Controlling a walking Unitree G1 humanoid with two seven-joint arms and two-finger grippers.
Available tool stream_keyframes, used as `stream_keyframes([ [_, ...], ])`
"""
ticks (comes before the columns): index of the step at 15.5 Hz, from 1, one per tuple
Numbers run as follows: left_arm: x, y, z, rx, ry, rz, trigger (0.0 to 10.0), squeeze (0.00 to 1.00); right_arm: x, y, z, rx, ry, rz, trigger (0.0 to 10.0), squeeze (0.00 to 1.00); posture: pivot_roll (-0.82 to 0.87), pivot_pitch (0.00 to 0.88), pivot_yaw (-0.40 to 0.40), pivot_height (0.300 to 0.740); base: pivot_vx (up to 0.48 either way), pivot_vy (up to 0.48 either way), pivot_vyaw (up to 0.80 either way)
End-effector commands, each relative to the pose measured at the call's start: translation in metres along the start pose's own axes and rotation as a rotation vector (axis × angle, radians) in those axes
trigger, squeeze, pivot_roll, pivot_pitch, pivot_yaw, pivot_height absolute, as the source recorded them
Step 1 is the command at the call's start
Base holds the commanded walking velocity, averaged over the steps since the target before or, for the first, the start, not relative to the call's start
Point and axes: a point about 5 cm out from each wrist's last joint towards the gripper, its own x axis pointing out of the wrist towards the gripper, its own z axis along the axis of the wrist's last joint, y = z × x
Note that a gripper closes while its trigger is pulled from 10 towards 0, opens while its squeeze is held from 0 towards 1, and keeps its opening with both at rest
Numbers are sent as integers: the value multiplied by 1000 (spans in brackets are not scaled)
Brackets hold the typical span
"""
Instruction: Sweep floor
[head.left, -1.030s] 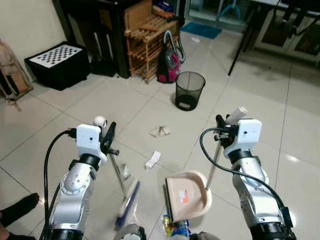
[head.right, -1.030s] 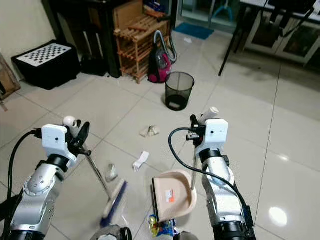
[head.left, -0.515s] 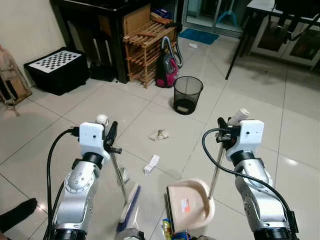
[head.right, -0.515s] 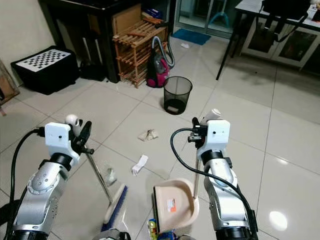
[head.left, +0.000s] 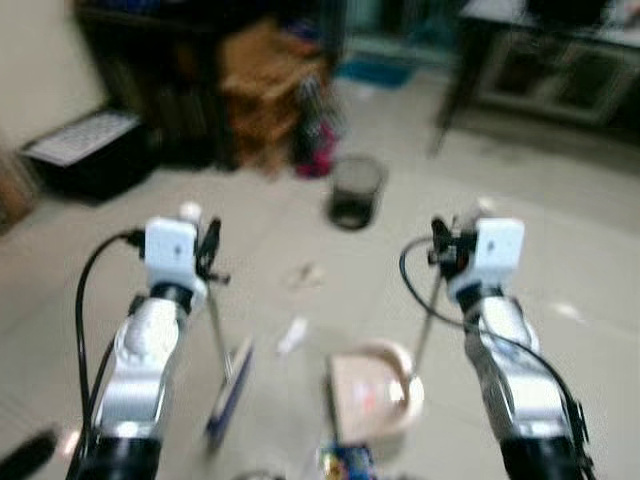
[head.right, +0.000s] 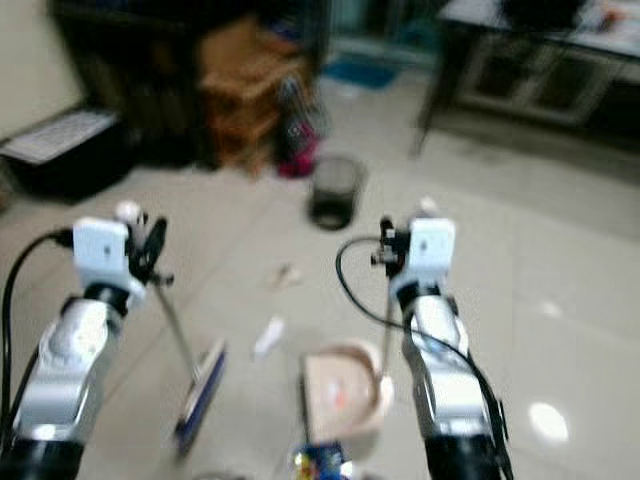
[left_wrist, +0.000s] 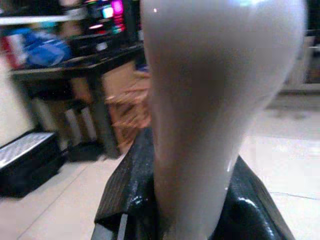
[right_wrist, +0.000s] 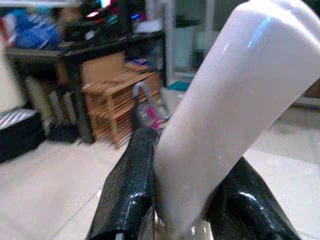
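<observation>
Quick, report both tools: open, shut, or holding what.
Left tool: shut on the broom handle.
Right tool: shut on the dustpan handle.

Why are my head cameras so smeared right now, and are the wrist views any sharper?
Left and right eye views: motion blur across the whole frame, so the bin and floor scraps are soft; broom and dustpan remain recognisable. Left wrist view: the pale broom handle is close and fairly sharp, background blurred. Right wrist view: the dustpan handle is sharp with a glare streak, room behind soft.
</observation>
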Motion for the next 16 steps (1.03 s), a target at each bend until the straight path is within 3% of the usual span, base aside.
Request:
stream_keyframes([
  [1,3,-8,8,15,-33,-35,10000,0,2,-11,3,-5,-1,-54,10000,0,15,62,25,740,390,0,-800],
  [7,11,-6,16,43,-56,-60,10000,0,9,-13,6,4,-11,-85,10000,0,17,60,36,740,426,0,-800],
  [16,15,-3,18,56,-67,-59,10000,0,15,-10,7,-2,-19,-53,10000,0,20,42,38,740,440,0,0],
])
